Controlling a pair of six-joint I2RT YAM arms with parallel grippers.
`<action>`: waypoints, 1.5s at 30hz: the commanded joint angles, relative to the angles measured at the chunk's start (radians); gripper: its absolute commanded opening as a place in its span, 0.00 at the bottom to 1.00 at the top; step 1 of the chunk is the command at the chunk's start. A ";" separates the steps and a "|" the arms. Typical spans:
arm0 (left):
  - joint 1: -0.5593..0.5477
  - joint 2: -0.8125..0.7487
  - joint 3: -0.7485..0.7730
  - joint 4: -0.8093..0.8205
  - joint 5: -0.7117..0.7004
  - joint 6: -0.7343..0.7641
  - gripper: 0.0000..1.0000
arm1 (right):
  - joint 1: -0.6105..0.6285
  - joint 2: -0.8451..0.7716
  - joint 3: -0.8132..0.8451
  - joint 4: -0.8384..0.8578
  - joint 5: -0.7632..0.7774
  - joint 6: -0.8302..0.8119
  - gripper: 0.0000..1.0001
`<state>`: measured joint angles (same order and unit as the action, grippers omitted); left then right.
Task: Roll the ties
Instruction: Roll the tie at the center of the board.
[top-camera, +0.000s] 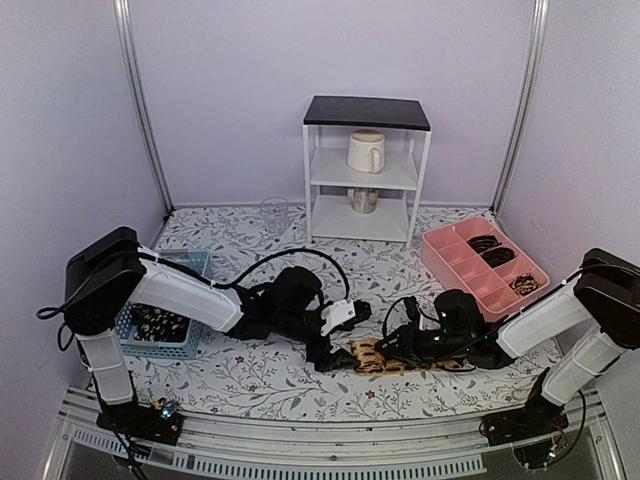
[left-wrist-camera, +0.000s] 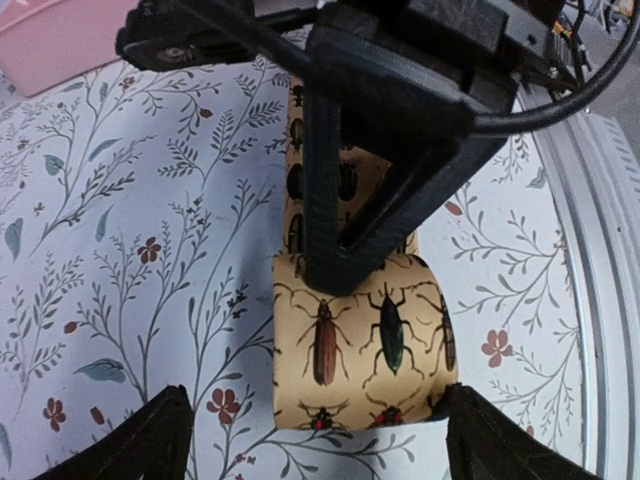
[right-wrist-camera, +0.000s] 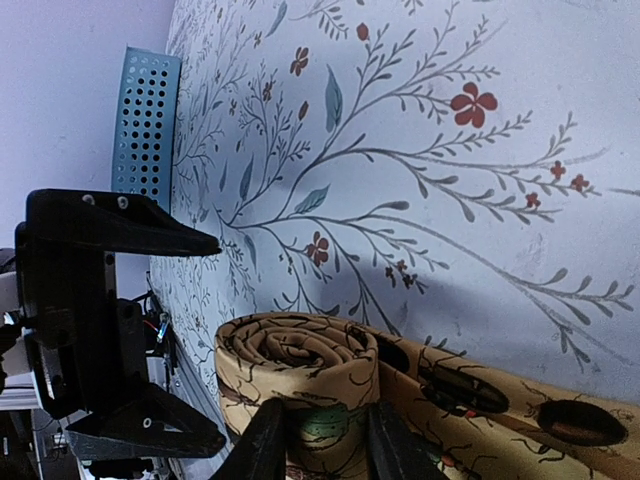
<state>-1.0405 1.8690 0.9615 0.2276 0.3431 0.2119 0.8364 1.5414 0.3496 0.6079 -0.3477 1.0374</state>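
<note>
- Lilac walls close in a floral-print tabletop (top-camera: 250, 375), with a white shelf unit (top-camera: 366, 110) at the back, well beyond both pincers.
- Left pincer (left-wrist-camera: 315, 435) stands wide, its fingertips on either side of the tie's rolled end without touching it. It holds nothing.
- Between those fingertips, just ahead of them, lies the beetle-print tie (left-wrist-camera: 365, 345). It is tan fabric with its near end wound into a short coil. The rest runs flat across the tabletop, away from the left pincer and under the right one.
- Right pincer (right-wrist-camera: 325, 440) is narrow and clamped on the coil, its two fingers straddling it and pressing into the fabric. From its own camera the spiral end of the coil shows just above the fingertips.
- That grip is most likely there to stop the coil springing loose while the left pincer is off the fabric. The left's wide stance could mean a fresh grip or a retreat; which one cannot be told.
- Much of the tie looks unrolled, so the rolling seems early on.
- Blue mesh basket (top-camera: 160, 348) sits well to the left of the left pincer, beside that arm. It holds dark speckled fabric, probably more ties to roll.
- Pink divided tray (top-camera: 438, 262) sits beyond the right pincer. Several of its compartments hold dark coils, which suggests finished rolls go there.
- Risk: the coil could slacken if the right pincer eases before the left takes hold.
</note>
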 joint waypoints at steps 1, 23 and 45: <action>-0.007 0.068 0.076 -0.051 0.083 0.017 0.89 | -0.002 0.006 -0.008 0.019 -0.011 0.015 0.28; -0.046 0.185 0.166 -0.077 0.091 0.013 0.82 | 0.000 -0.020 -0.033 -0.003 0.000 0.030 0.27; -0.051 0.180 0.190 -0.153 0.132 0.066 0.48 | 0.000 -0.082 -0.056 -0.083 0.001 0.035 0.28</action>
<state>-1.0779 2.0487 1.1294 0.1246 0.4561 0.2546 0.8364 1.5063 0.3058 0.5949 -0.3531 1.0748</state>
